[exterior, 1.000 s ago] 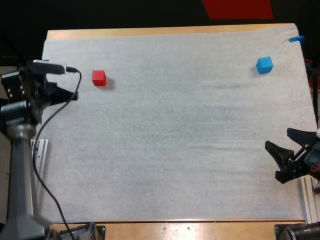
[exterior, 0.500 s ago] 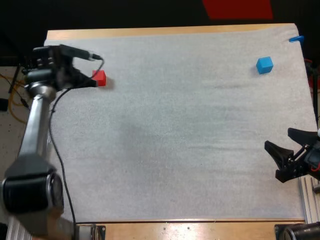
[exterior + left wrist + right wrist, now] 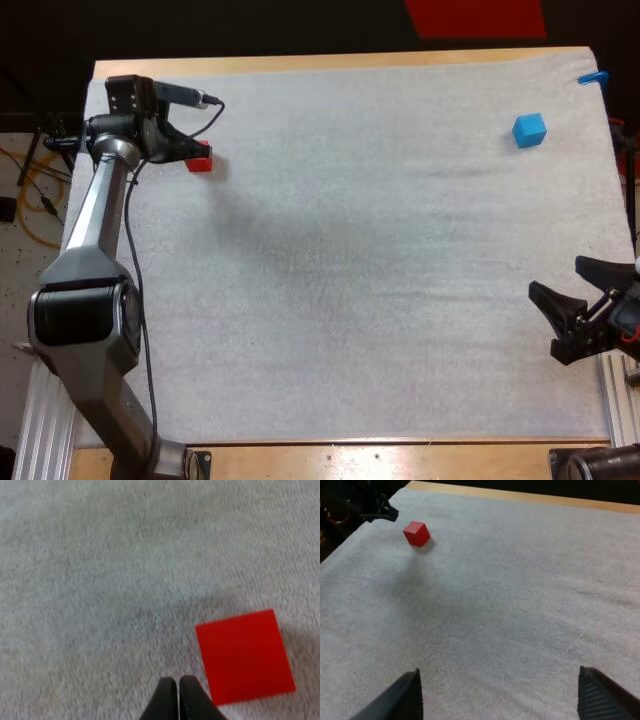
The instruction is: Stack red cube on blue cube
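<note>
Left gripper, fingers together, above and to the side of the red cube, not touching; right gripper spread wide.

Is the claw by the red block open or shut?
Shut. The left claw's two black fingers touch each other above and to the side of the red cube, gripping nothing.

Mat: white cloth, felt-like, fuzzy, matt. Table strip along frame top: light wood, smooth. Red cube: smooth, matt faces. Blue cube, upper right: smooth. Left arm: silver metal, satin sheen.
</note>
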Available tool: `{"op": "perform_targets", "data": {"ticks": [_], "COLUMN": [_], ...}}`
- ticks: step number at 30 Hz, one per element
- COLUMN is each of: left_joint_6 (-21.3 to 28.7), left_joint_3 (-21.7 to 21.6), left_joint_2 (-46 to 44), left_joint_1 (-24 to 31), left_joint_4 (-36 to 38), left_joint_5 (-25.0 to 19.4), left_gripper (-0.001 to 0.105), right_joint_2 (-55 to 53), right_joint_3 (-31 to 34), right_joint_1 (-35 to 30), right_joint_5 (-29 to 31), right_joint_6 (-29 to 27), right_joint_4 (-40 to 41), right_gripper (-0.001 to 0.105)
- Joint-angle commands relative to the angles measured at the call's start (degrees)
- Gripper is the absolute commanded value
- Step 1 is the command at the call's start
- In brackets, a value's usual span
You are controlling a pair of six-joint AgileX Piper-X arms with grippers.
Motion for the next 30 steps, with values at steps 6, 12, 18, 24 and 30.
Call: {"op": "perform_targets", "data": {"ticks": [6, 12, 18, 24, 30], "left_joint_6": [-0.9, -1.2, -2.1, -2.1, -2.1], "left_joint_3": [-2.8, -2.8, -3.5, -3.9, -3.9], "left_joint_2": [3.2, 4.8, 7.6, 8.0, 8.3], "left_joint_1": [-0.2, -0.2, -0.2, -0.2, -0.4], "left_joint_4": [-0.3, -1.3, -0.4, -1.3, -1.9], "left_joint_5": [-2.9, -2.9, -2.7, -2.7, 0.1], "left_gripper": [0.000, 0.000, 0.000, 0.000, 0.000], "right_joint_2": [0.0, 0.0, 0.0, 0.0, 0.0], "right_joint_3": [-0.7, -0.7, -0.7, -0.7, -0.7], "right_joint_1": [0.1, 0.1, 0.1, 0.1, 0.1], "right_joint_5": [-0.2, -0.2, -0.2, -0.2, -0.2], "right_joint_6": [0.4, 1.4, 1.4, 1.4, 1.4], "right_joint_4": [-1.9, -4.7, -4.2, -4.2, -4.2], "right_gripper": [0.063, 0.063, 0.063, 0.063, 0.063]}}
